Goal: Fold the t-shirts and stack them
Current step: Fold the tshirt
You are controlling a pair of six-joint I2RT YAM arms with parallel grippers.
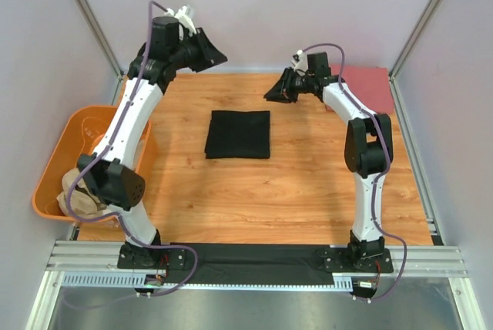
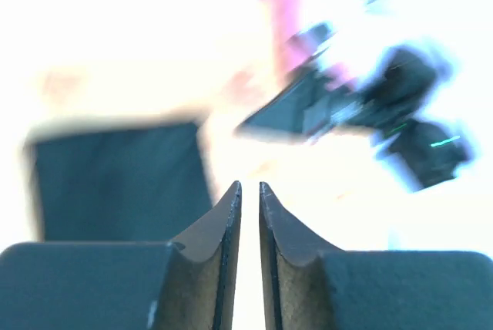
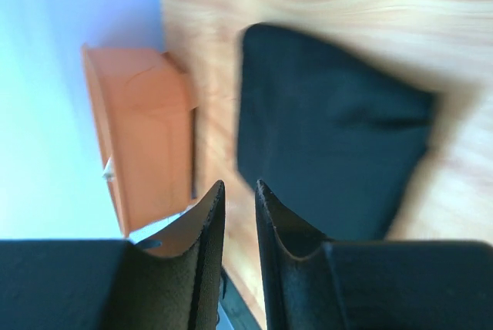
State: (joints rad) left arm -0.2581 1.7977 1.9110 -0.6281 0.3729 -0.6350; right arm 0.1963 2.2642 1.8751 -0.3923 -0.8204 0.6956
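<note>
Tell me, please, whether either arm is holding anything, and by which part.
Nothing is held. The left gripper and right gripper both show nearly closed fingers with nothing between them; the black shirt lies folded, apart from both.

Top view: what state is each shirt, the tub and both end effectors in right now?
black t-shirt: folded flat, middle of the table, unheld.
pinkish-red t-shirt: lying flat, far right corner.
orange tub: upright, holding cloth.
tan t-shirt: crumpled in the orange tub, unfolded.
left end effector: nearly shut, empty, raised.
right end effector: nearly shut, empty.
</note>
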